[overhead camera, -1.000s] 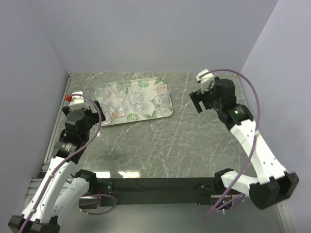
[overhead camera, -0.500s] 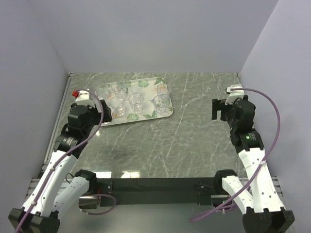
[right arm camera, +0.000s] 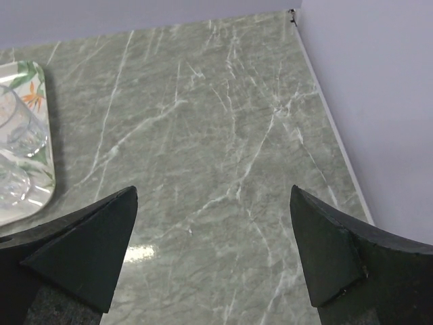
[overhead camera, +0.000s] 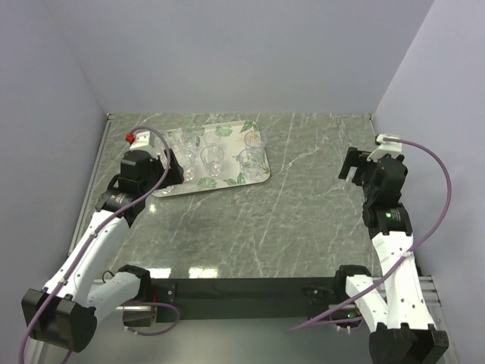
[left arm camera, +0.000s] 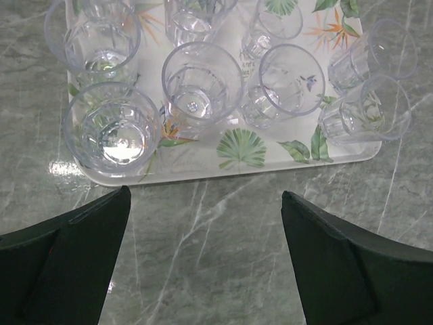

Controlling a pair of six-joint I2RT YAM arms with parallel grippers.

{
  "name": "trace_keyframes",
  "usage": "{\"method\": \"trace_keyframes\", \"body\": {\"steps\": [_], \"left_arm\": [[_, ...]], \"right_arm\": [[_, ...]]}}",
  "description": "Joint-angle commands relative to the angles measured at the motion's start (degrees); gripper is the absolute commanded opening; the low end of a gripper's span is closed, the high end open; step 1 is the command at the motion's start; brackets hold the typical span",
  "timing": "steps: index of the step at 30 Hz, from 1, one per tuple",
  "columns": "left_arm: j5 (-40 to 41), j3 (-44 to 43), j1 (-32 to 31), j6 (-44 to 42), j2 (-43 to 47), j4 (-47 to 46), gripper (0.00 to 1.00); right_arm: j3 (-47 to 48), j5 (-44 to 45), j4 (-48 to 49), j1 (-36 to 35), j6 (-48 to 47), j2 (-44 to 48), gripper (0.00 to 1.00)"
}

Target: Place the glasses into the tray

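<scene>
The white leaf-print tray (overhead camera: pixel 256 176) lies at the back left of the table and holds several clear glasses (overhead camera: pixel 213 158). In the left wrist view the tray (left arm camera: pixel 203 166) fills the top, with the glasses (left arm camera: pixel 201 82) standing upright in it. My left gripper (overhead camera: pixel 176 162) (left arm camera: pixel 206 254) is open and empty, just off the tray's near left edge. My right gripper (overhead camera: pixel 355 162) (right arm camera: pixel 215 250) is open and empty over bare table at the right; the tray's corner (right arm camera: pixel 42 196) shows at that view's left edge with a glass (right arm camera: pixel 19 139) in it.
Grey walls close the table on the left, back and right. The right wall (right arm camera: pixel 379 101) meets the table close to my right gripper. A black rail (overhead camera: pixel 242 290) runs along the near edge between the arm bases.
My left gripper has moved right and forward to the tray's left edge. My right gripper has drawn back to the right, away from the tray. The glasses have stayed in the tray.
</scene>
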State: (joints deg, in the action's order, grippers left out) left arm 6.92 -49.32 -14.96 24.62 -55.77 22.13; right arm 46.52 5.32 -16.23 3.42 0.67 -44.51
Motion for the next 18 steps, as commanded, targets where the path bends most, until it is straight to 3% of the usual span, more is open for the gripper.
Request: {"method": "trace_keyframes", "body": {"steps": [1,6,18], "left_arm": [[0.3,-1.5,0.2,-2.4,2.1,-1.7,0.99],[3.9,-0.5,0.2,-7.3,6.3,-1.6,0.99],[6.3,3.6,0.2,-8.8,18.2,-3.8,0.99]], "right_arm": [[5.1,4.1,-0.1,0.4,4.7,-2.2,1.0],[6.9,12.2,-2.0,0.4,9.2,-3.8,1.0],[4.0,18.6,-0.2,0.4,8.7,0.5,1.0]]}}
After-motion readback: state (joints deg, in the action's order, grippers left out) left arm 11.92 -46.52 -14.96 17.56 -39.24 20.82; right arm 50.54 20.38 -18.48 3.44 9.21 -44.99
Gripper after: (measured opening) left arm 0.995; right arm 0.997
